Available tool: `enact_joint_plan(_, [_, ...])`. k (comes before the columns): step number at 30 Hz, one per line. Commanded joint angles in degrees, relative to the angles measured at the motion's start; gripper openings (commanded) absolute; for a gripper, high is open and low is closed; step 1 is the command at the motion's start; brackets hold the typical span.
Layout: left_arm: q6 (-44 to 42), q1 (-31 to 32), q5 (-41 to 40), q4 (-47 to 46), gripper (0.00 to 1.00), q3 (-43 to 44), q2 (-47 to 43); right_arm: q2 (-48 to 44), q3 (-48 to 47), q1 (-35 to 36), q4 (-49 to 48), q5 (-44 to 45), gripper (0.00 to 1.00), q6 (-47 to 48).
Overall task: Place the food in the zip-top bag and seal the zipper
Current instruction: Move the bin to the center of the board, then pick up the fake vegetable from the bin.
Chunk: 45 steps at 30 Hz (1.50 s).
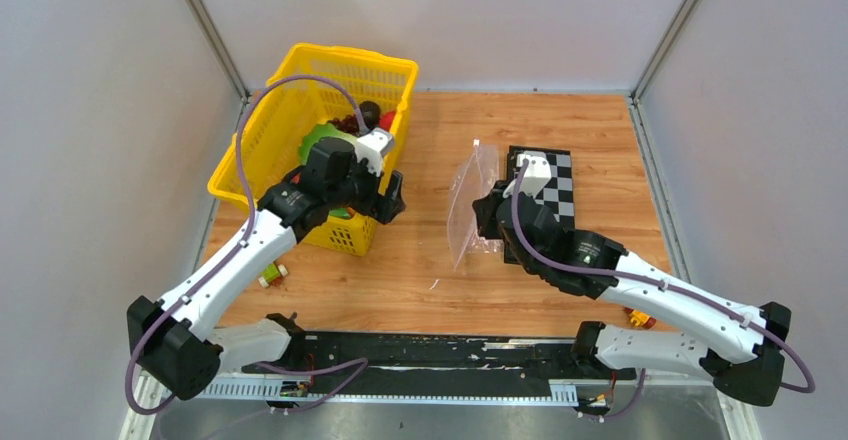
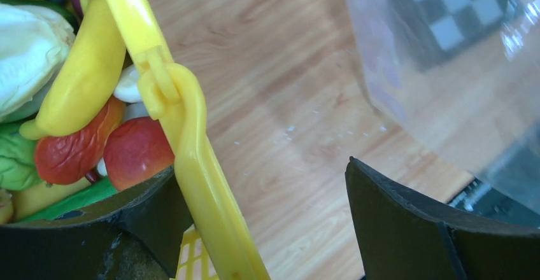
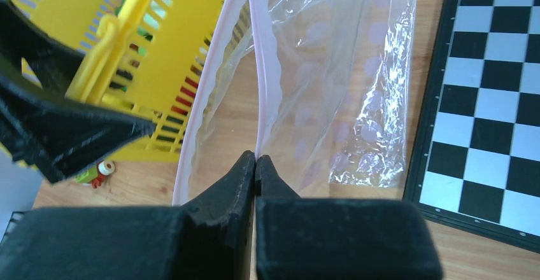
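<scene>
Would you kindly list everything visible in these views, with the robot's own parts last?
table: one, light brown wood, under everything
basket: one, yellow mesh, back left of the table
toy food: several pieces, yellow, red, green, dark purple, inside the basket
zip-top bag: one, clear with pale dots, held upright mid-table
zipper: one, pale pink, along the bag's open mouth
chessboard: one, black and white, right of the bag
toy blocks: two, multicoloured, one in front of the basket, one beside the right arm
left gripper: one, black, open, at the basket's near corner
right gripper: one, black, shut on the bag's zipper edge
</scene>
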<state>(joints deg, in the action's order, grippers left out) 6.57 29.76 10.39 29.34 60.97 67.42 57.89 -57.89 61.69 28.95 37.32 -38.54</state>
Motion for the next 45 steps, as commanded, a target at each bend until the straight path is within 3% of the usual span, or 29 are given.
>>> enact_joint_plan(1, [0.74, 5.87, 11.91, 3.35, 0.87, -0.85, -2.63, -2.09, -0.04, -0.15, 1.98, 4.75, 0.0, -0.41])
enact_joint_plan(9, [-3.82, 5.3, -13.84, 8.24, 1.0, 8.24, -6.53, -1.15, -0.62, -0.14, 1.55, 3.95, 0.0, 1.16])
enact_joint_plan(16, [-5.11, -6.5, -8.33, 3.58, 1.0, 15.22, 0.32, 0.19, -0.65, -0.08, 0.61, 1.27, 0.0, 1.41])
enact_joint_plan(20, [-1.39, -12.55, -5.82, 1.03, 1.0, 18.47, 10.3, 0.58, -0.91, -0.1, 0.19, 0.32, 0.0, 1.54])
enact_joint_plan(24, [1.05, -14.81, -6.66, -1.21, 1.0, 20.59, 20.3, 1.17, -1.25, -0.08, 0.36, -0.99, 0.0, 1.4])
enact_joint_plan(31, [4.55, -18.24, -5.06, -9.93, 1.0, 21.09, 30.33, 1.84, -1.49, -0.08, 0.19, -3.09, 0.0, 1.39])
enact_joint_plan(39, [5.12, -18.24, -12.47, -19.42, 1.0, 15.64, 32.84, 3.37, -1.42, -0.13, -0.45, -3.44, 0.0, 1.82])
enact_joint_plan(45, [6.09, -18.25, -13.61, -23.79, 1.0, 10.85, 33.68, 5.28, -1.7, -0.11, -1.33, -4.03, 0.0, 2.86])
